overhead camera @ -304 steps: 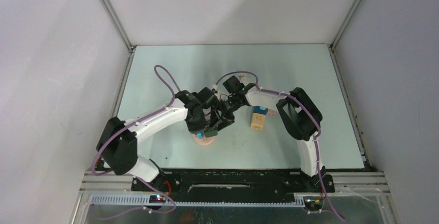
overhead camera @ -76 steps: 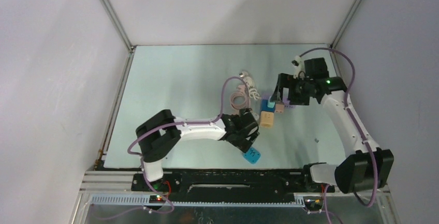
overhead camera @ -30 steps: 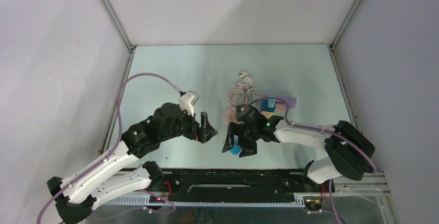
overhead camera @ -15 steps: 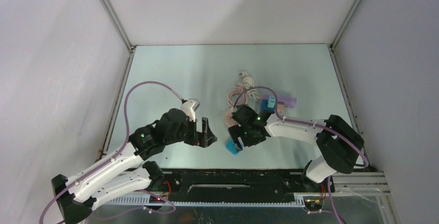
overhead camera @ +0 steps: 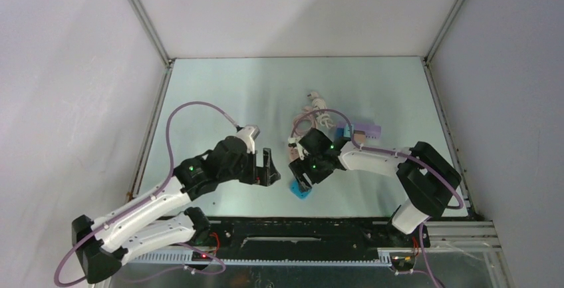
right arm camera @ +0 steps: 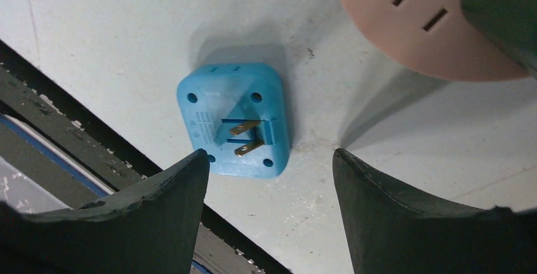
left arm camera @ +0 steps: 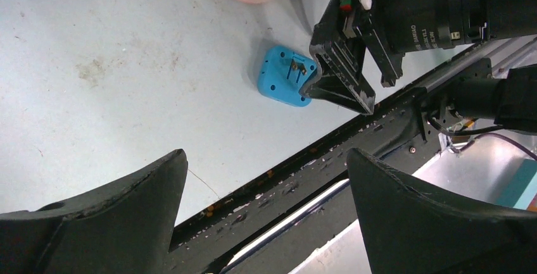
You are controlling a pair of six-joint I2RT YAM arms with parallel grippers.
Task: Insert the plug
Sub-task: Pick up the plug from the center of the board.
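The blue plug (overhead camera: 300, 190) lies flat on the tabletop (overhead camera: 219, 95) near its front edge, with its two flat brass prongs (right arm camera: 244, 137) pointing up. In the top view, the round pink socket (right arm camera: 418, 21) sits at 12 o'clock from the plug, close by but not touching it, and shows two slots.

The right end effector (right arm camera: 266, 160) is lowered over the plug. Its fingers are spread, one of them over a corner of the body, and nothing is gripped. Whether the finger at the plug's corner makes contact cannot be determined.

The left end effector (left arm camera: 263, 160) is at 9 o'clock from the plug, spread to full width and empty.

A purple power strip (overhead camera: 362, 130) lies between 1 and 2 o'clock, well apart from the plug. A coiled cable (overhead camera: 306, 120) lies beyond the socket at 12 o'clock.
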